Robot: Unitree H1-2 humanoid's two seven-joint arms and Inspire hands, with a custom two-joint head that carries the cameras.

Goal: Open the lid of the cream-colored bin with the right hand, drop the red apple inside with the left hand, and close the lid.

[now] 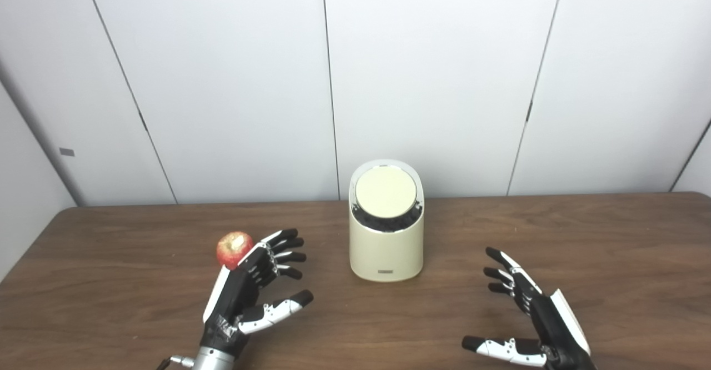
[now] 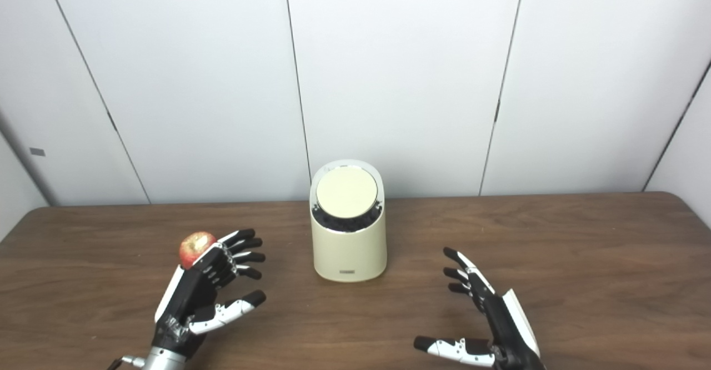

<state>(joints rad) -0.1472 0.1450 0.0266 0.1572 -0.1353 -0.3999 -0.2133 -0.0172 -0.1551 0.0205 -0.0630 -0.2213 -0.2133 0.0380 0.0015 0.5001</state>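
left eye view: the cream-colored bin [image 1: 386, 231] stands mid-table, its round lid [image 1: 385, 191] down; the right hand [image 1: 533, 317], fingers spread and empty, should reach for the lid's front edge first.

right eye view: the red apple [image 2: 195, 248] sits behind the left hand [image 2: 208, 295], which is splayed and holding nothing.

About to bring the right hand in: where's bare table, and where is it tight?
Bare: between the bin and the right hand, and the whole right end of the table. Tight: left side, where the apple sits just behind the left hand.
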